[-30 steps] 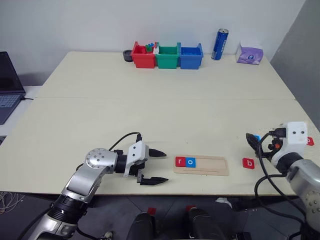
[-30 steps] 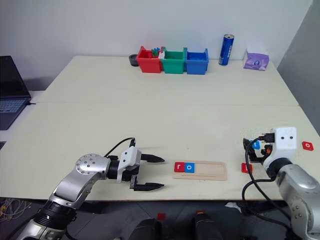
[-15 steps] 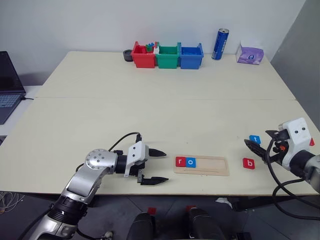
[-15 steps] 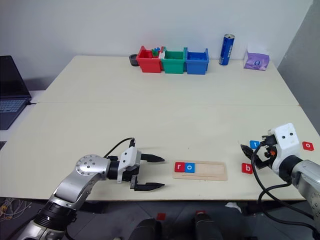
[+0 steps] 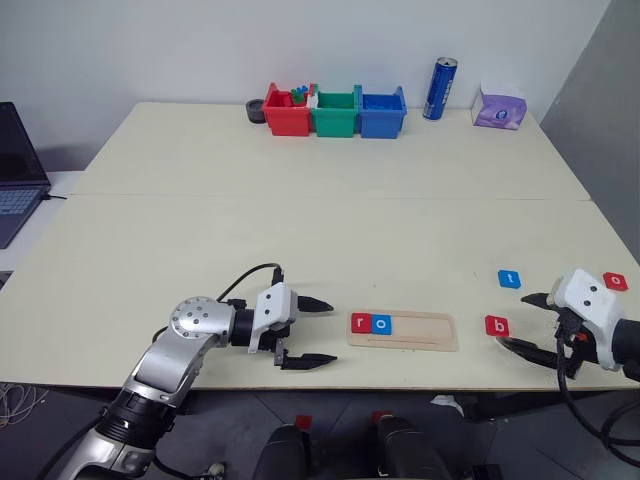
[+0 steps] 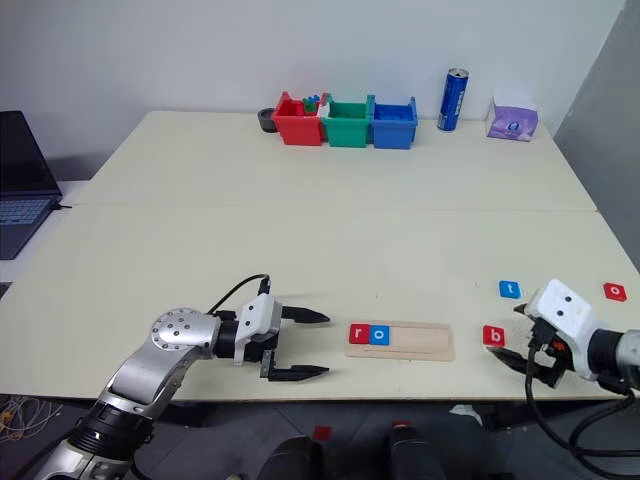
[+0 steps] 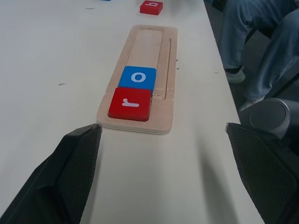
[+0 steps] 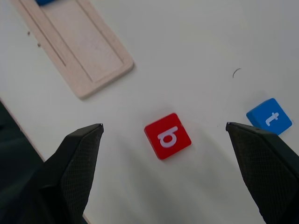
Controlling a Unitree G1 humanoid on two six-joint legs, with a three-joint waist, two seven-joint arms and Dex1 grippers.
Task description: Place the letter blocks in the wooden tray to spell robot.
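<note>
The wooden tray point(image 5: 420, 332) lies near the table's front edge, with a red r block point(image 5: 361, 322) and a blue o block point(image 5: 381, 323) side by side at its left end. To its right, loose on the table, are a red b block point(image 5: 497, 325), a blue t block point(image 5: 510, 279) and a red o block point(image 5: 614, 281). My left gripper point(image 5: 333, 333) is open, just left of the tray, pointing at it. My right gripper point(image 5: 510, 320) is open beside the b block; in the right wrist view the b block point(image 8: 167, 136) lies between and beyond its fingers.
Red point(image 5: 287, 112), green point(image 5: 335, 112) and blue point(image 5: 383, 112) bins, a blue can point(image 5: 440, 88) and a purple pack point(image 5: 499, 106) stand along the far edge. A laptop point(image 5: 18, 170) sits off to the left. A person's legs point(image 7: 252, 46) are beside the table's front edge.
My right gripper has pulled back toward the front edge, sunk and rolled over, uncovering the t block and the red o block. The left gripper has not moved.
</note>
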